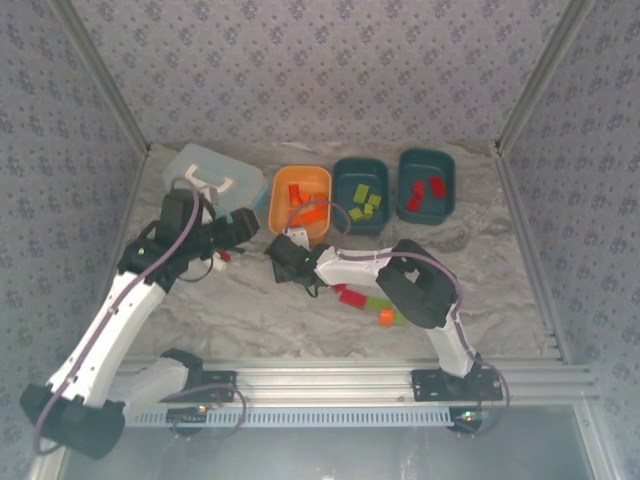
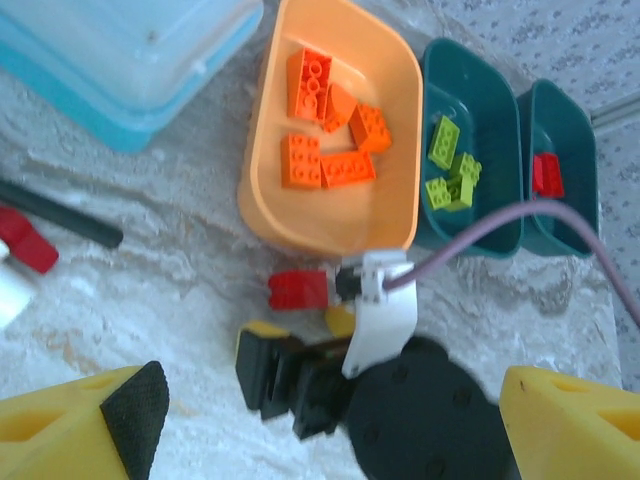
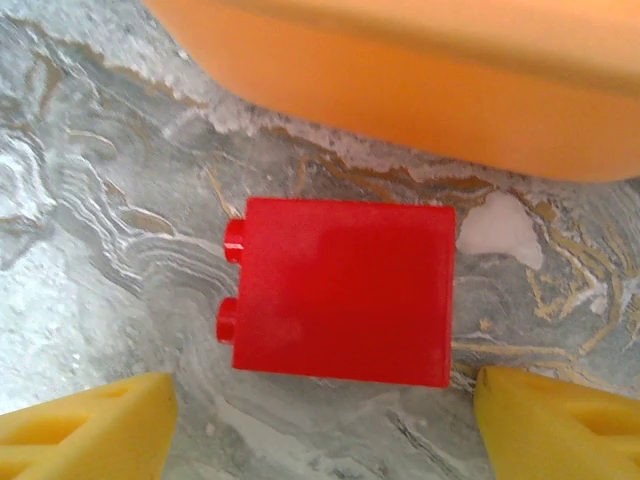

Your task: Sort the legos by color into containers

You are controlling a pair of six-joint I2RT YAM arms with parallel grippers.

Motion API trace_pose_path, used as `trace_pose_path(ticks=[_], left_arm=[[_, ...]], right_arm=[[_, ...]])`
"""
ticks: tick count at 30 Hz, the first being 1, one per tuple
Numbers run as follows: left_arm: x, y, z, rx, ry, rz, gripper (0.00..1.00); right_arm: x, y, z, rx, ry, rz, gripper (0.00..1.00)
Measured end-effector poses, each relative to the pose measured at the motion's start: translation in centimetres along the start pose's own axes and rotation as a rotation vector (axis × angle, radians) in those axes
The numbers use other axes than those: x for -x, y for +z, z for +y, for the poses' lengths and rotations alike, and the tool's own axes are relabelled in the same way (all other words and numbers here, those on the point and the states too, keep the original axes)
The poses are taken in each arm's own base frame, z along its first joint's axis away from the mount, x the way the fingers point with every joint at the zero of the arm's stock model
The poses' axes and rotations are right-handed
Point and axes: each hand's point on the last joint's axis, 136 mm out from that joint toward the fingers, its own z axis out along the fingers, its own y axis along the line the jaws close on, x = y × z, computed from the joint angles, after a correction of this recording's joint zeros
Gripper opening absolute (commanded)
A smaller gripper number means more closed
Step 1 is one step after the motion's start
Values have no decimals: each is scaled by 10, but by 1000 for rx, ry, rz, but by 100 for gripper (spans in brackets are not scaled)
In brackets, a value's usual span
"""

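A red brick lies on its side on the marbled table, studs to the left, just in front of the orange bin. My right gripper is open above it, with a yellow finger on each side of the brick and neither touching it. From the left wrist view the same red brick sits just past the right gripper. The orange bin holds orange bricks. One teal bin holds green bricks, and the other teal bin holds red bricks. My left gripper hovers open and empty.
A light blue lidded case stands at the back left. Loose red, green and orange bricks lie under the right arm. A small red and white item lies beside the left gripper.
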Motion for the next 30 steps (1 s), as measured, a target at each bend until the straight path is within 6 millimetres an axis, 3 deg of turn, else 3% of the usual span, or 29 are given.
trace_pose_path(ticks=[7, 12, 18, 21, 25, 27, 30], left_arm=[[-25, -8, 13, -27, -26, 19, 87], [-28, -9, 12, -37, -33, 25, 86], [-28, -11, 11, -44, -31, 24, 86], [-35, -14, 5, -75, -18, 37, 86], [-58, -18, -11, -141, 15, 90, 86], [-72, -20, -19, -178, 27, 118, 86], [-85, -21, -32, -222, 41, 149, 86]], right_arm=[[13, 10, 2, -7, 1, -32, 53], [16, 10, 1, -7, 6, -40, 36], [8, 3, 3, 0, -15, -36, 33], [-11, -17, -2, 6, -39, -17, 32], [-21, -67, -14, 39, -26, -28, 32], [-13, -96, -26, 56, 5, -56, 32], [22, -137, -57, 72, 92, -133, 32]])
